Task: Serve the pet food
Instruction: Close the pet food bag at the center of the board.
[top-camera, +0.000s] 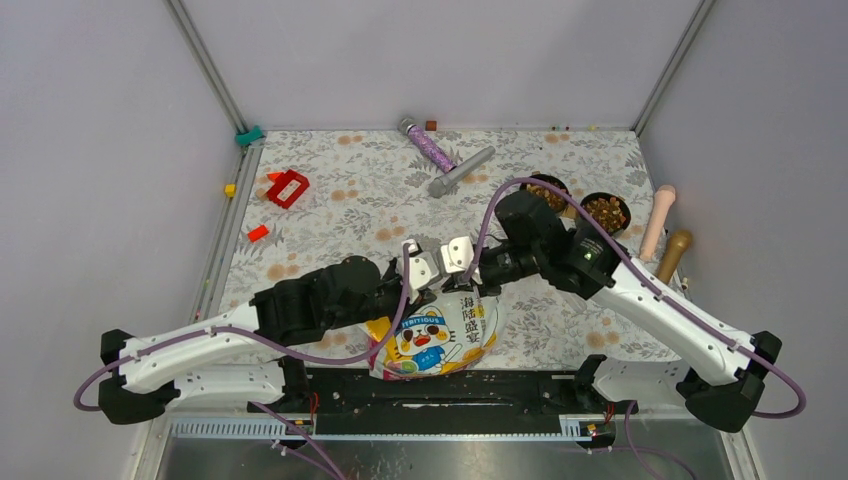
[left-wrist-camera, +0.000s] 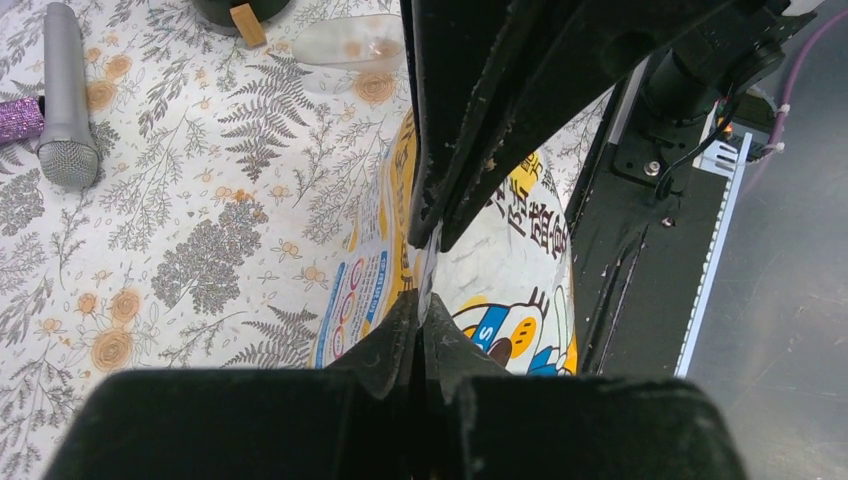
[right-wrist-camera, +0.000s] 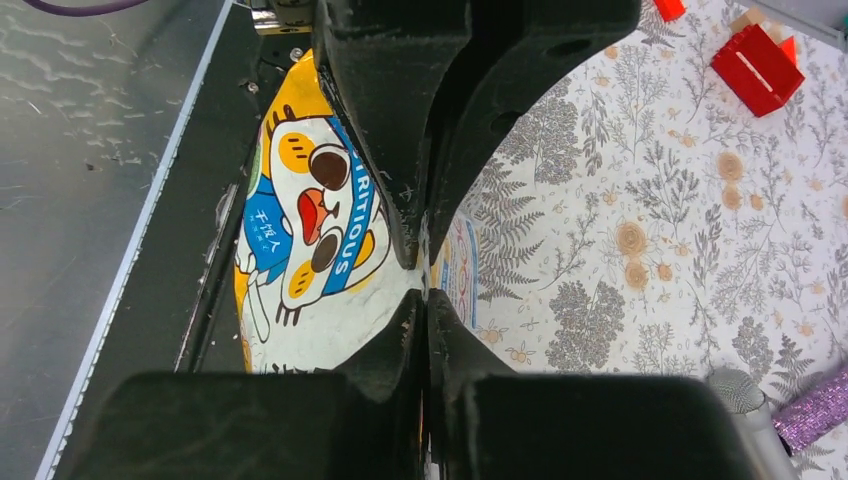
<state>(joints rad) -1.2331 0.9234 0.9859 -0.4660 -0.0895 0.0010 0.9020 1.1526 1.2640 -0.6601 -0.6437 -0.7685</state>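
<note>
You have the left pincer (left-wrist-camera: 422, 280) and right pincer (right-wrist-camera: 425, 285) both pinched tight on the pet food bag's (top-camera: 435, 340) top edge.

Both closed: left gripper (left-wrist-camera: 425, 270), right gripper (right-wrist-camera: 425, 280)

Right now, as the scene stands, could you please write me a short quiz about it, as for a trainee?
1. True or false: the left end effector and the right end effector are both shut on the bag.
2. How many black bowls hold kibble? A one, B two, C three.
3. Fill in: the red block lies far ____ on the table.
Key: 1 true; 2 B; 3 left.
</note>
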